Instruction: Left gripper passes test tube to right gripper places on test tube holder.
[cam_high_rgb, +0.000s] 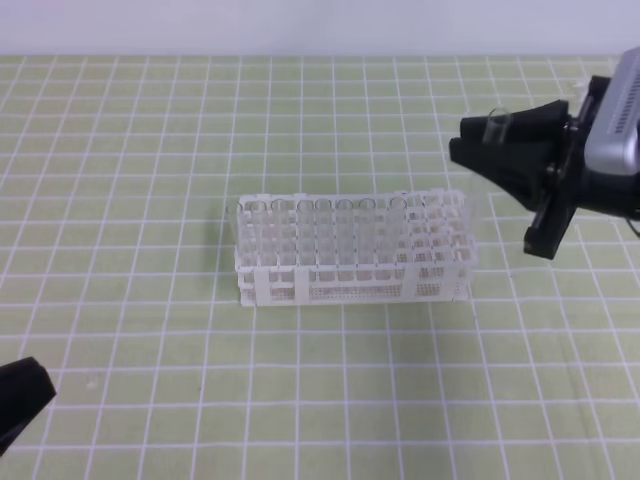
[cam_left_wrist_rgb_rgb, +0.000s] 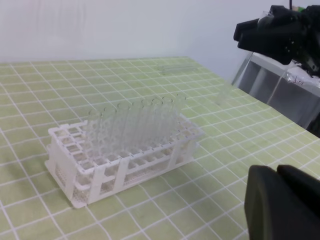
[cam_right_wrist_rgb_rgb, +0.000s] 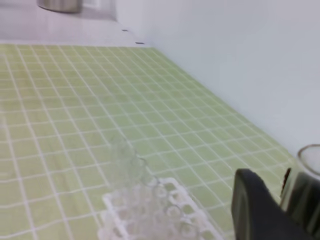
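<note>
Nearest the lens, left gripper (cam_left_wrist_rgb_rgb: 280, 200): black, low at the table's near corner, apart from everything; grip state impossible to tell. Further off, tube (cam_left_wrist_rgb_rgb: 235, 80): slender clear glass, open rim up (cam_high_rgb: 497, 118), slanting down and hanging in the air. Clamped near its rim by right gripper (cam_high_rgb: 505, 140), raised right of the rack and above it. White lattice rack (cam_high_rgb: 350, 285) mid-table, one row of clear tubes (cam_high_rgb: 320, 235) upright inside.

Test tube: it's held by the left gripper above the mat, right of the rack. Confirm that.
Wrong gripper. The exterior high view shows the test tube held by the right gripper, above the mat and right of the rack; the left gripper is empty.
</note>
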